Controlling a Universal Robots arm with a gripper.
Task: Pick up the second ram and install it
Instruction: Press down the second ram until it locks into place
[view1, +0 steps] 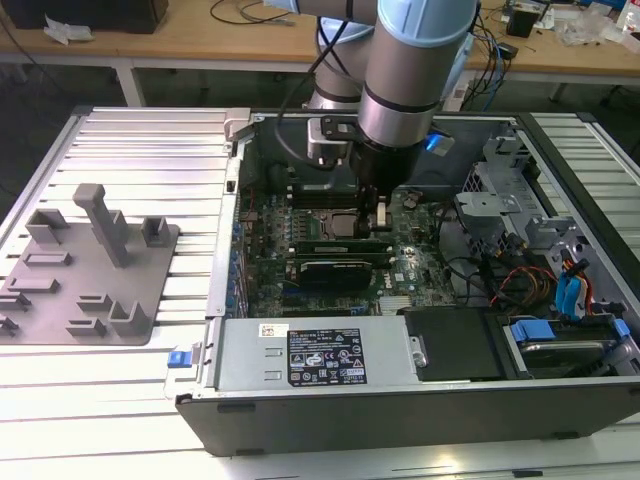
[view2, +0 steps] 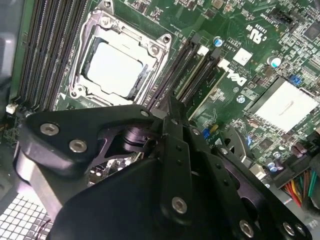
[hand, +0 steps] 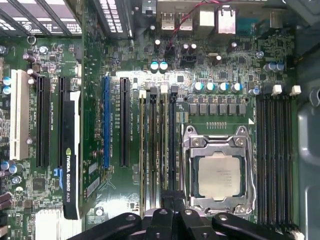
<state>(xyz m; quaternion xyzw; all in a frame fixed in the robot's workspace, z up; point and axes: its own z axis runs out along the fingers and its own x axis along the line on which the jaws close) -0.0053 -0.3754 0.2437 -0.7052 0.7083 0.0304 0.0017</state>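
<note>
From my station I see the arm reaching down into the open computer case (view1: 420, 405), which lies on the ribbed surface (view1: 140, 150) near its middle. The hand (view1: 378, 218) is low over the motherboard (hand: 132, 195), just beside the silver processor (hand: 218, 175).

In the first wrist view the second ram (hand: 163, 145) stands upright in one of the long slots next to the processor socket, on the side facing the black card (hand: 70, 165). Another green stick (hand: 143, 150) sits two slots further from the socket, and the slots beside them look dark. The hand (hand: 172, 200) is at the near end of the second ram, with its fingertips right over that end of the stick's top edge.

In the second wrist view the hand (view2: 172, 105) reads as one narrow dark bar, so I take the fingers as pressed together, with the tip above the same group of slots. I cannot tell whether the tips touch the stick but its edge is not caught between them.

The grey tray (view1: 60, 300) sits by the surface's edge on the exterior view's left, well apart from the hand.
</note>
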